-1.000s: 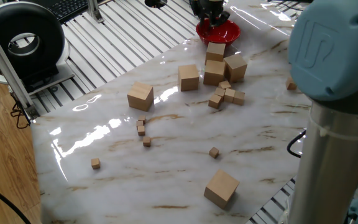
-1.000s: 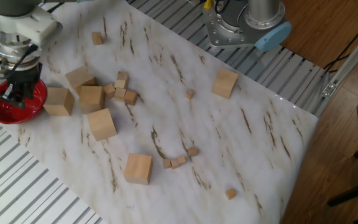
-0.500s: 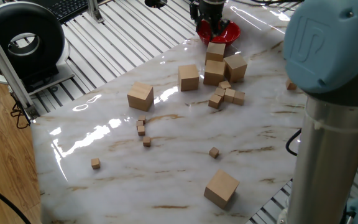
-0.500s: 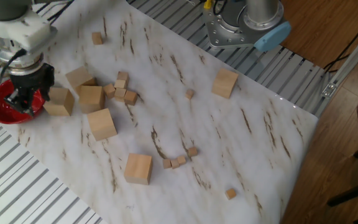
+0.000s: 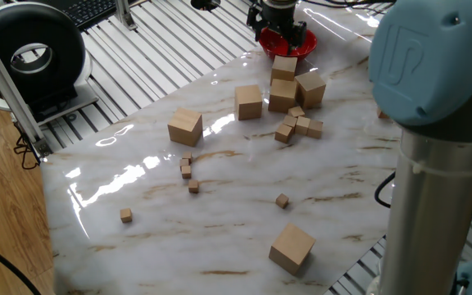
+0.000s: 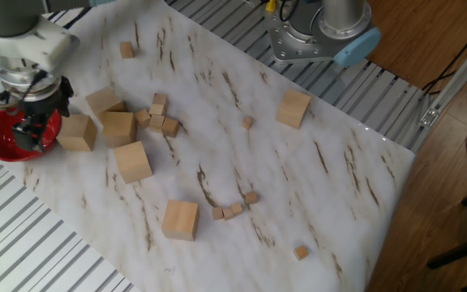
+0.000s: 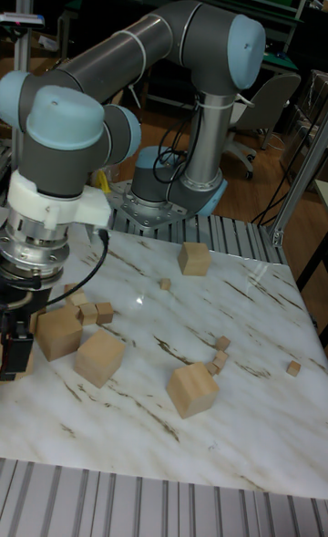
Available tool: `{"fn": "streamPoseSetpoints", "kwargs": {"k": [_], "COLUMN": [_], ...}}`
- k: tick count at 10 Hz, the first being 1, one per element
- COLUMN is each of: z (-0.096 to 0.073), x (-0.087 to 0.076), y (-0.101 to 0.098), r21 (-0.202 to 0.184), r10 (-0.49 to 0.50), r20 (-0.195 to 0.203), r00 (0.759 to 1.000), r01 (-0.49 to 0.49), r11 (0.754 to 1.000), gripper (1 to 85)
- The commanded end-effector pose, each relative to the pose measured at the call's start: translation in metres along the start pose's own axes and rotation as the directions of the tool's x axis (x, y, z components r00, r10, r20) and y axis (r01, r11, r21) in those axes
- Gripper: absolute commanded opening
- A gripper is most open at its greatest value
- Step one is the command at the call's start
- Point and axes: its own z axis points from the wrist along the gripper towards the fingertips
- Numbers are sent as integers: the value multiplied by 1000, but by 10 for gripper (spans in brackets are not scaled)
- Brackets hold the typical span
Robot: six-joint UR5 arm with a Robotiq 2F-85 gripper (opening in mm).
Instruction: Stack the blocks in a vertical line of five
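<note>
On the marbled worktop (image 6: 314, 186), six blocks lie unstacked: four clustered at the far-left end, two apart. The end effector (image 6: 31, 130), seemingly empty with fingers parted, hangs over the red bowl (image 6: 6, 139), just left of the nearest block (image 6: 77, 132).

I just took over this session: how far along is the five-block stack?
Nothing is stacked yet. All six large blocks sit singly on the table: three clustered near the red bowl, e.g., and others apart. The hand hovers over the bowl's edge beside the nearest block, carrying nothing visible. All five placements remain.
</note>
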Motion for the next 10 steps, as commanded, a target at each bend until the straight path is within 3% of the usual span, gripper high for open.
{"fn": "streamPoseSetpoints", "kwargs": {"k": [1, 3, 6, 7, 10], "z": [8, 28, 22, 20, 29], "x": [-20, -22, -1, 0, -1], "y": [6, 14, 44, 51, 54], "r21": [-24, -20, -62, -65, -28], "r10": [-35, -65, -81, -79, -73], "r20": [-4, -10, -15, 1, 36], "r00": [999, 998, 997, 997, 997], "r01": [35, 65, 80, 79, 74], "r11": [999, 998, 995, 995, 997], "gripper": [850, 850, 850, 850, 850]}}
